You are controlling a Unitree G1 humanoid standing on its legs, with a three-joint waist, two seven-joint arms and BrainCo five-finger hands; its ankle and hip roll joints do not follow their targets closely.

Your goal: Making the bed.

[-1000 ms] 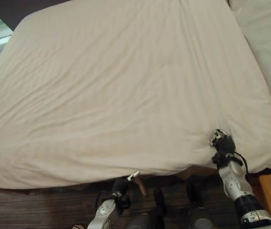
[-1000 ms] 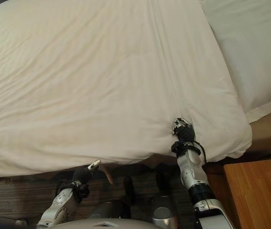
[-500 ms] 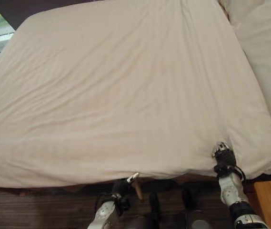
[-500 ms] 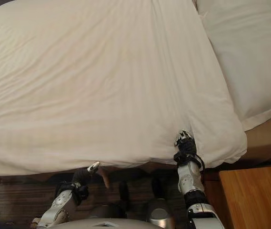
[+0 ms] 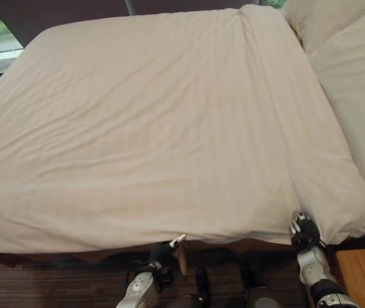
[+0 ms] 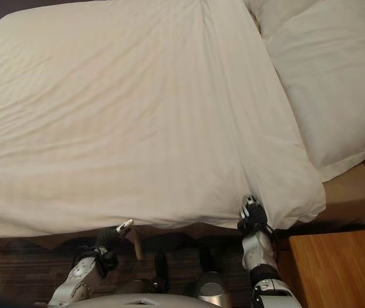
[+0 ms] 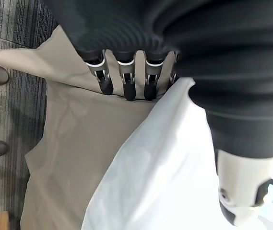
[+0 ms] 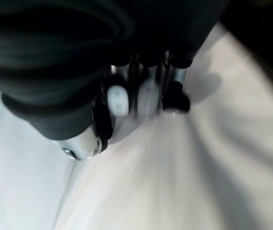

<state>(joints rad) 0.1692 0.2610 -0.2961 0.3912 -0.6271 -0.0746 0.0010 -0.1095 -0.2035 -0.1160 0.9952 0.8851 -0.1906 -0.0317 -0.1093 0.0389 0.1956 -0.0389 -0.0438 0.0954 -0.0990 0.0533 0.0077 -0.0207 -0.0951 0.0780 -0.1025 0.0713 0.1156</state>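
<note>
1. Two hands of mine sit at the near edge of the bed: my right hand (image 6: 253,215) has its fingers curled into the cream duvet (image 5: 156,122), bunching the cloth near its right-hand corner.
2. My left hand (image 5: 169,247) is just below the duvet's hem, fingers (image 7: 126,81) fairly straight and relaxed against the beige bed skirt (image 7: 74,139), gripping nothing.
3. The duvet lies spread across the bed, with pillows (image 6: 323,77) to its right.
4. A wooden nightstand (image 6: 336,269) stands beside my right arm.

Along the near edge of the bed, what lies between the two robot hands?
Only the white duvet: its near hem runs unbroken from the left robot hand to the right robot hand, as the left eye view shows.
</note>
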